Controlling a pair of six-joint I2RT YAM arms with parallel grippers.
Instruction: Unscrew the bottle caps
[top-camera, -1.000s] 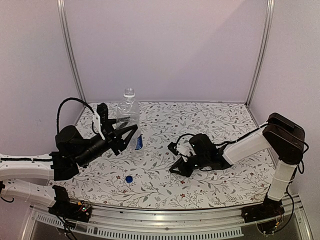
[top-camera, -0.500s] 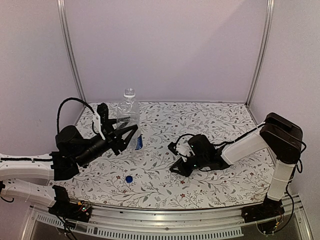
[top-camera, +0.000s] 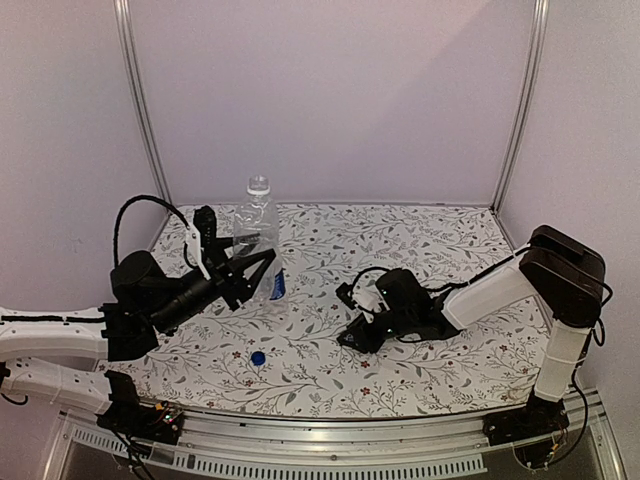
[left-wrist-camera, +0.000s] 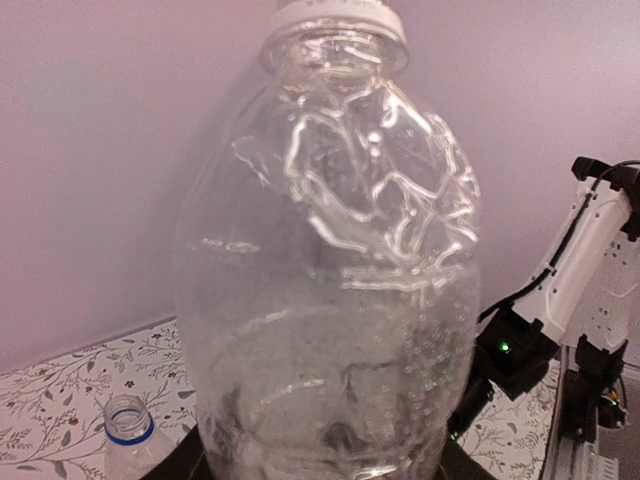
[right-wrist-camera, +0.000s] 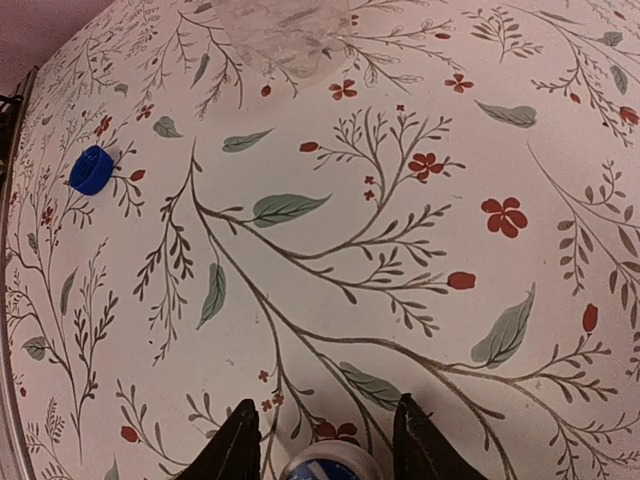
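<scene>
The left gripper is clamped around the belly of the plain bottle and holds it upright at the left of the table. Whether the bottle's base rests on the cloth cannot be told. The bottle is clear and unlabelled, with dented, creased walls and fine droplets on the lower half. A whitish band sits at its top, cut off by the edge of the wrist view, so it could be a cap or the bare neck. Just beside it stands the labelled bottle, whose neck is open with only a blue ring left on it. The blue cap lies loose on the table, nearer the arms. To the right, the right gripper hangs low over the cloth. Its fingers stand either side of a small white cap with a blue edge, but whether they pinch it cannot be told. One cap is clearly off. If the white one came from the plain bottle, both are probably unscrewed and only setting it down is left.
</scene>
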